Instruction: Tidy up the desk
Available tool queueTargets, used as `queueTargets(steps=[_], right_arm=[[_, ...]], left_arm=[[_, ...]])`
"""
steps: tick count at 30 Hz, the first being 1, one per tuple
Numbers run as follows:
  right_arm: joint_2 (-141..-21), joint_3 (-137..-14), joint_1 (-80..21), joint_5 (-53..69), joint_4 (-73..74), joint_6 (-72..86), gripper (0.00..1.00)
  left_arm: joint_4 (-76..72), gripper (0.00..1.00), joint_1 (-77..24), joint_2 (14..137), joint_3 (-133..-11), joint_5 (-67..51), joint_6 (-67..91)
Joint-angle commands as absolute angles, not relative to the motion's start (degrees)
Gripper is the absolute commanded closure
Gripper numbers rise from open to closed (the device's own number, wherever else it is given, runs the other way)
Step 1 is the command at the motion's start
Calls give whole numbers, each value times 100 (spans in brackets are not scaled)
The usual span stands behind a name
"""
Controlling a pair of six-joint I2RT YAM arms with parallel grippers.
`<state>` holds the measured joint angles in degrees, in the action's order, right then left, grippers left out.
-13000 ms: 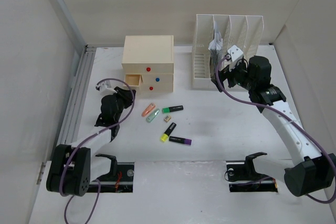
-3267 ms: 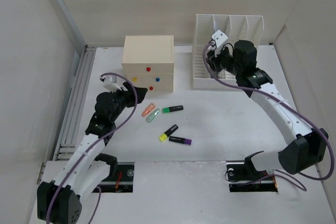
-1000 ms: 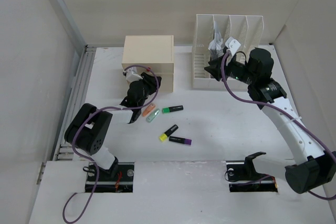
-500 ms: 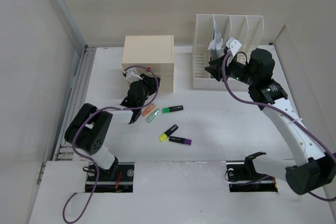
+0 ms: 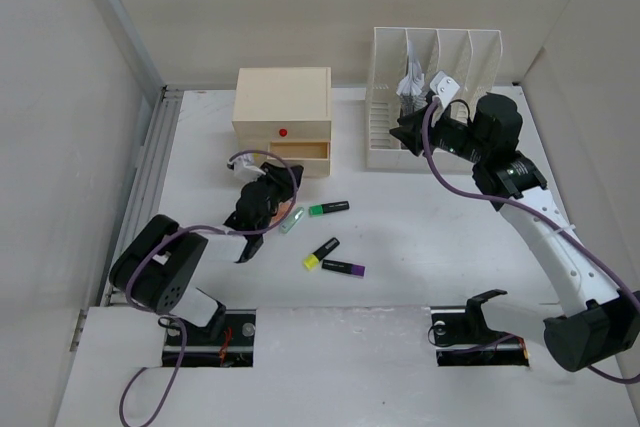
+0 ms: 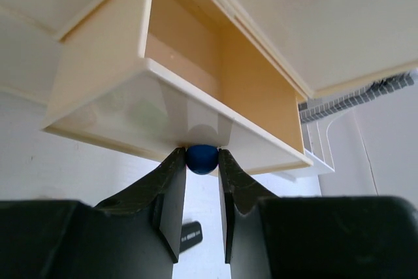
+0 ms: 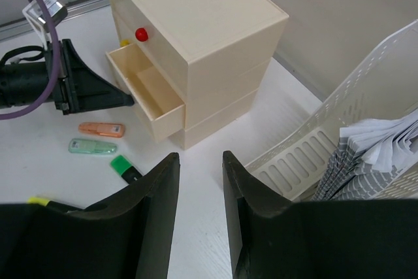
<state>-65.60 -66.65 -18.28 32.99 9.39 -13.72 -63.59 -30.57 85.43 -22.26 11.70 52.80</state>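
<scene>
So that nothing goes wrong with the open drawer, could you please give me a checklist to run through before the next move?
1. Left gripper shut on the blue knob: ok.
2. Drawer pulled out of the drawer box: ok.
3. Drawer inside bare: ok, as far as it shows.
4. Right gripper open, holding nothing: ok.
5. Green highlighter and its fellows put away: not ok; they lie on the desk.
6. Drawer at its end stop: cannot tell.

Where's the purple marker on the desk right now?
In the top view the purple marker lies near the middle of the desk, just right of the yellow-tipped marker and nearer the arm bases than the green marker.
</scene>
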Motion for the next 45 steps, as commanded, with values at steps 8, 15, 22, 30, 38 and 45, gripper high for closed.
queueTargets(steps=[8,15,22,30,38,45], right_arm=[[-6530,-6627,-1802,3498,606,-1266,62],[-6530,-6627,-1802,3551,606,-1266,62],[-6740,-6513,-1802,3980,606,-1405,53],[-8171,-6917,-1933,5292,2635,-4577,40],[-8394,-6039,-3153,4027,2251,-6195,38],[-9289,-6529,-3577,3648,2276,-6565,37]], left_arm=[[-6082,92,-3462,7822,-1775,1441,5423],[-5827,35,-3463,7770,-1828,1441,5371],[-4941,6,-3857,6752,-1890,1581,5256],[-3011,5,-4877,4151,-2310,1584,4441],[793,10,-4931,3489,-4919,1537,2384],[865,6,-4931,2963,-4783,2758,827]])
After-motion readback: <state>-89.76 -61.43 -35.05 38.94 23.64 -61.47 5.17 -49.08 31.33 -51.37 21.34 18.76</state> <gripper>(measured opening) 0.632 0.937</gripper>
